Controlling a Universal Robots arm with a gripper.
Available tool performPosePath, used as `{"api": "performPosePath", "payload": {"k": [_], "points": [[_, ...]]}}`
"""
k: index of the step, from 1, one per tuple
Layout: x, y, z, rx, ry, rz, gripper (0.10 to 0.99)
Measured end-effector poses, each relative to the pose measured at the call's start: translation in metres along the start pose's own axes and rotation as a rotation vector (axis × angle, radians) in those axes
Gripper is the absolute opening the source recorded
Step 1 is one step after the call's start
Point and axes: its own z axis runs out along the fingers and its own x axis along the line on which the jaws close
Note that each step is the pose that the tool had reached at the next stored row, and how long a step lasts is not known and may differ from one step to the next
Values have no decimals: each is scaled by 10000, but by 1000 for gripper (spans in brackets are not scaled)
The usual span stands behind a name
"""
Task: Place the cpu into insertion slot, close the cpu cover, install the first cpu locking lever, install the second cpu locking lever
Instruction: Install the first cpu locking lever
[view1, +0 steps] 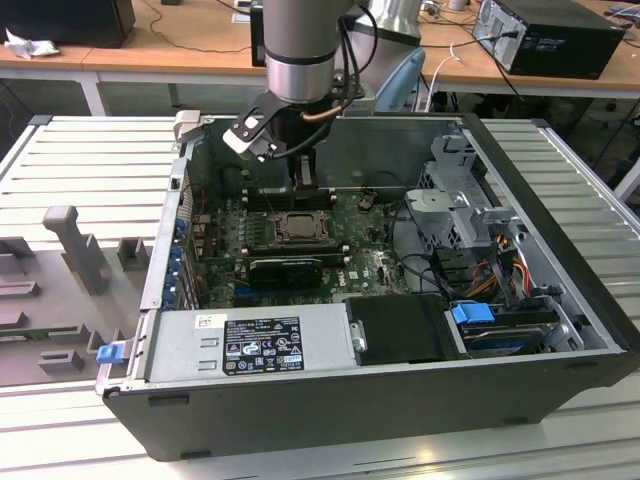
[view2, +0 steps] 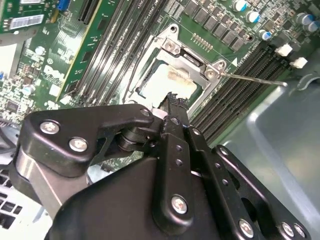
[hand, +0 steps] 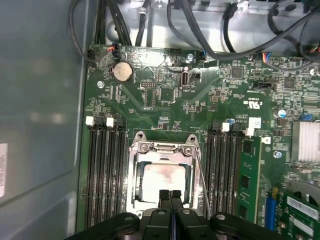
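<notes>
The cpu (hand: 162, 180) lies seated in the insertion slot (hand: 138, 200), its pale top smeared with paste residue. The cpu cover (hand: 162, 147) appears to lie down over it, framing it on all sides. One locking lever (hand: 201, 180) runs along the socket's side as a thin rod. I judge it unlatched, since its free end pokes out over the memory slots (hand: 227, 170).

The pincer (hand: 170, 196) hangs just above the chip's edge with its tips pressed together and nothing pinched between them.

What could go wrong:
- With a lever loose, the cover is probably not clamped, so a nudge from the tips could lift it or shift the chip on its contacts.
- The rod is thin and springy and could slip off the narrow tips and snap back.
- The tips could scrape the chip's top if they came down too low.
- A sideways slide could knock a slot latch or the green memory module (hand: 248, 175) beside the socket.

The first wrist view looks straight down the socket and shows the closed tips and both banks of slots. The second wrist view shows the lever's free end (view2: 255, 80) from the side, standing clear of the board.

The exterior view places the socket mid-board inside the computer case (view1: 560, 300). There the black expansion card (view1: 285, 268) sits just near of it, and the arm comes down at its far edge.
</notes>
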Motion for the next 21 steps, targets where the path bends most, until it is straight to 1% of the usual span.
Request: {"api": "performPosePath", "payload": {"k": [4,5,7,8,9,10,11,13,14,17,21], "points": [[0,2,-59,0,0,0,106],[0,3,-86,1,0,0,106],[0,4,-116,-1,1,0,106],[0,6,-147,0,0,0,106],[0,9,-218,0,0,0,106],[0,13,-319,0,1,0,106],[0,14,-356,0,-1,0,106],[0,15,-360,-1,3,-25,106],[1,15,-360,-1,9,-196,106],[1,15,-361,1,48,-1148,106],[1,15,-359,1,82,-1949,106]]}}
